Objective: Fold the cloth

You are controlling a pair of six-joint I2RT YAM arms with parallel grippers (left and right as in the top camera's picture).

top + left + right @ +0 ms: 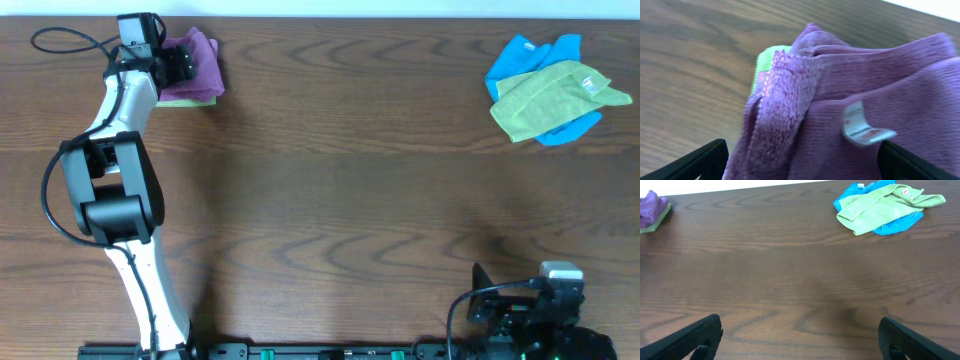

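Bench: dark wood grain.
Green cloth over blue cloth: far ahead of right hand, off to its right.
Cloth: purple, bunched, directly below left hand, between its spread fingers, on lime-green cloth.
Both hands: fingers wide apart, holding nothing.
White tag: on cloth, near one left-hand finger.

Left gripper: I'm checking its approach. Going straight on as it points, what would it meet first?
Most likely the purple cloth, bunched right ahead of the open left gripper, its white tag showing; how near is unclear.
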